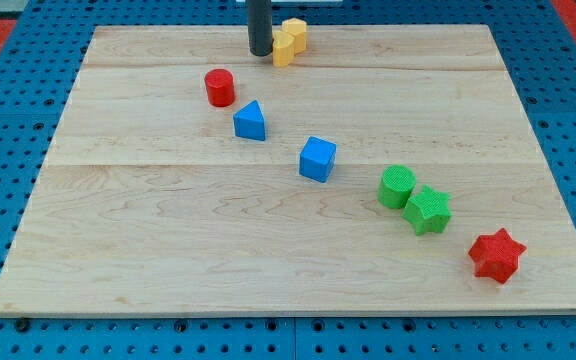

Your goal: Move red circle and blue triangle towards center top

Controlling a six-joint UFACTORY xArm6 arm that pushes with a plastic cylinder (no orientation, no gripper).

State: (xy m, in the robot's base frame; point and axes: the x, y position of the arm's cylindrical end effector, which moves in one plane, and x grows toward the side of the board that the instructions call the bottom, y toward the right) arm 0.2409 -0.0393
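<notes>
Wooden board (168, 260), dark rod's tip (260, 53) at far centre, holding nothing, touching yellow blocks (289, 42) at its right, red circle (219, 87) near and left of tip, blue triangle (251, 121) just in front of the circle, blue cube (318, 159) mid-board.

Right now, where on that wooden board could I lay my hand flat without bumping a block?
Bare: the view's bottom left, below the blue triangle and blue cube; also the top right corner. Crowded: the diagonal from red circle to red star, and my tip beside the yellow blocks.
</notes>
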